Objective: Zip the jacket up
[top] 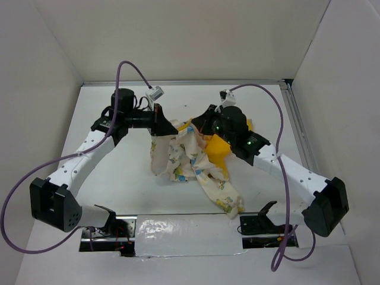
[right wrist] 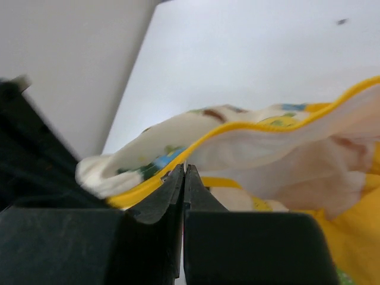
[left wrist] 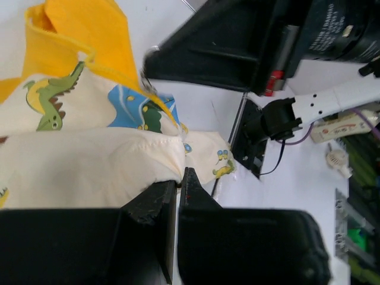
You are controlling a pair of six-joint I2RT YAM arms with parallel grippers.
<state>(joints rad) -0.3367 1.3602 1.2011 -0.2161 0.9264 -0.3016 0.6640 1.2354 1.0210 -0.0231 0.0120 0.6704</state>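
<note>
A small child's soft jacket [top: 191, 161], cream-white fabric printed with colourful cartoon dinosaurs and lined in yellow-orange, is lying crumpled near the middle of the white table [top: 119, 178], between the two arms. One sleeve is trailing toward the near edge, and the yellow lining is showing on the side of the right arm.

The left gripper [top: 159, 132] is reaching in from the left and pinching the jacket's left edge. In the left wrist view the cream cloth [left wrist: 89, 160] is running down into the narrow slit between its black fingers [left wrist: 151, 202], which are standing almost together with fabric caught at the tips [left wrist: 180, 178]. That edge is hanging raised off the table (the cloth is draping down from the grip in the top view).

The right gripper [top: 200, 126] is leaning over the jacket's upper middle. In the right wrist view its fingertips [right wrist: 183, 173] are pressing fully together right at a yellow-trimmed hem [right wrist: 285, 160]; the cloth is trapped between them. A purple cable [top: 133, 66] is looping above each arm.
</note>
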